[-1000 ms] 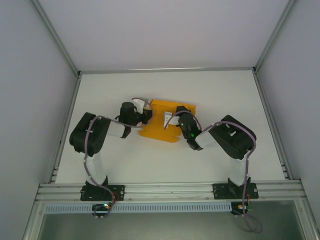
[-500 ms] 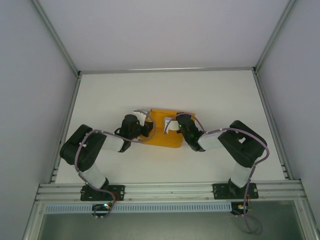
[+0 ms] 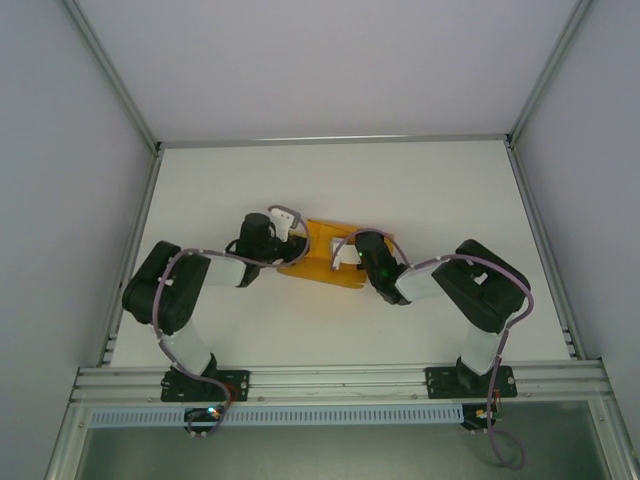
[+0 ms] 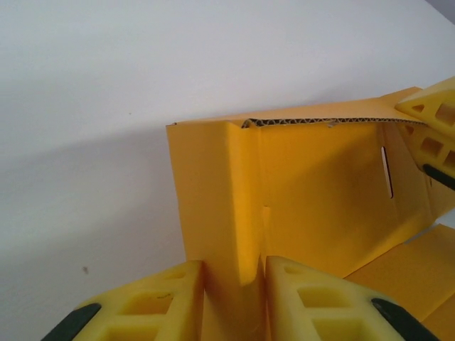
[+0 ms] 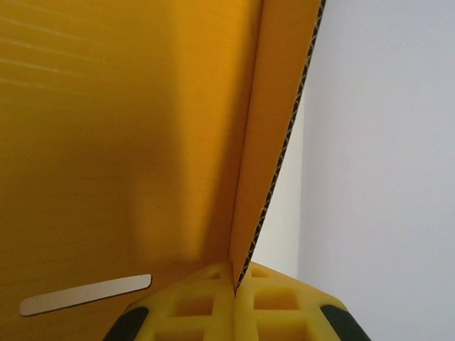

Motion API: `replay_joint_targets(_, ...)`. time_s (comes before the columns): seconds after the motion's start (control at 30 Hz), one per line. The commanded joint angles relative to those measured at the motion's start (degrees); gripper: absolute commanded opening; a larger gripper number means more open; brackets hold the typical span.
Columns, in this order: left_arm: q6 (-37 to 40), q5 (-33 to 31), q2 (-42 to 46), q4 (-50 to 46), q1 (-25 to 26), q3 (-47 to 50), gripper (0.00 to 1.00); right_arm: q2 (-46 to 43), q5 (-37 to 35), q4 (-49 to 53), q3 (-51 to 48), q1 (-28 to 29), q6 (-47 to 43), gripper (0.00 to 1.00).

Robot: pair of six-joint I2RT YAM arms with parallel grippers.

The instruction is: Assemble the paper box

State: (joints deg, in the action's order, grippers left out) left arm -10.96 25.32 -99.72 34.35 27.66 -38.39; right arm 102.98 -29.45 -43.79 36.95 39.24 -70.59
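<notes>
The paper box (image 3: 322,264) is orange-yellow corrugated card, partly folded, lying mid-table between both arms. My left gripper (image 3: 291,230) is at its left end. In the left wrist view a doubled-over wall (image 4: 227,199) of the box stands between my yellow fingers (image 4: 163,298), and the left gripper (image 4: 233,268) is closing on it. My right gripper (image 3: 344,254) is at the box's right part. In the right wrist view the right gripper (image 5: 234,270) is shut on the edge of an upright flap (image 5: 274,142). A narrow slot (image 5: 85,295) shows in the panel beside it.
The white table (image 3: 420,190) has grey walls on three sides and a metal rail (image 3: 340,380) along the near edge. The right arm's yellow fingers (image 4: 434,117) show at the top right of the left wrist view.
The box has been folded into a narrower shape. My left gripper moved toward the table's near edge and its jaws widened around the folded wall. The right gripper stayed shut on its flap.
</notes>
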Motion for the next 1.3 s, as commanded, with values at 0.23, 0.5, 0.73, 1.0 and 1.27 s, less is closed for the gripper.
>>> replay_joint_targets(0.23,6.7,0.3,-2.3,-10.2,3.6,-6.6,0.0,2.9,1.6,-15.5,-1.3,1.6,-7.4,0.0)
replay_joint_targets(0.5,8.8,-21.4,7.3,5.9,10.2,5.2,0.0,-6.8,-2.3,-7.3,-1.0,1.6,1.3,0.5)
replay_joint_targets(0.73,9.3,-30.9,12.6,16.4,14.7,12.4,0.0,-27.0,3.7,31.8,5.1,1.1,21.7,0.91)
replay_joint_targets(1.0,9.0,-32.6,21.2,11.5,17.1,12.4,0.0,-41.5,21.6,56.0,10.5,-0.6,29.4,0.99)
replay_joint_targets(1.27,7.1,-34.4,26.1,3.9,19.0,10.9,0.0,-37.1,20.8,57.6,14.0,0.7,27.5,0.84)
